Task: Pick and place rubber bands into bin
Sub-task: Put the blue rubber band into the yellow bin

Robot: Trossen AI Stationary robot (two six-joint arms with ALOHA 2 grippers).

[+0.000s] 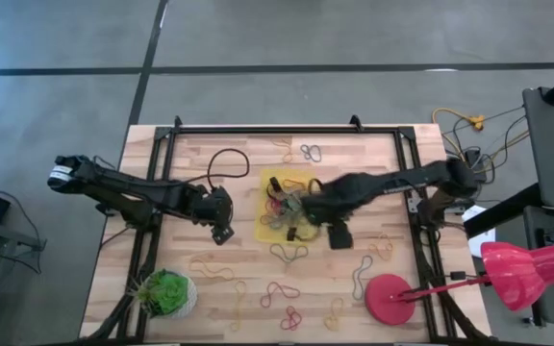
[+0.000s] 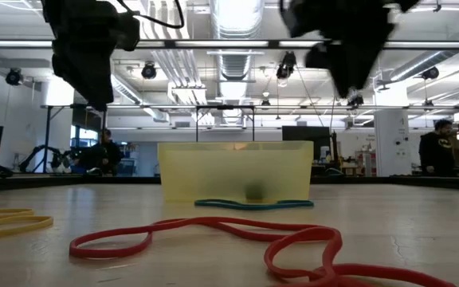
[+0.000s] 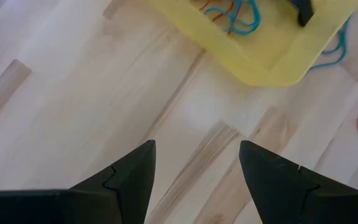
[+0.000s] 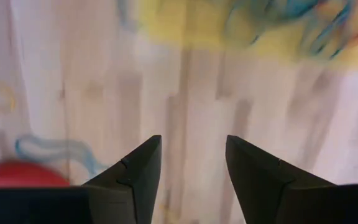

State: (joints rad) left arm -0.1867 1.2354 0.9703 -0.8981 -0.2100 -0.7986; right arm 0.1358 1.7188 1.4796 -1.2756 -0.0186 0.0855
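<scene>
The bin (image 1: 269, 183) is a shallow translucent yellow tray at the middle of the table, also seen in the low view (image 2: 237, 171). Several rubber bands (image 1: 287, 204) lie tangled inside it. Others lie loose on the wood: red ones (image 1: 280, 293) near the near edge, a teal one (image 2: 253, 205) against the bin's near wall, and a pair (image 1: 311, 151) toward the far edge. My left gripper (image 1: 223, 231) (image 3: 197, 144) hovers open over bare wood left of the bin. My right gripper (image 1: 338, 235) (image 4: 193, 138) hovers open just near-right of the bin, empty.
A green plant ball (image 1: 168, 293) sits at the near-left corner and a round red disc (image 1: 390, 298) at the near right, with a pink object (image 1: 527, 269) beyond the right edge. A black frame borders the table. Bare wood lies between the left gripper and the bin.
</scene>
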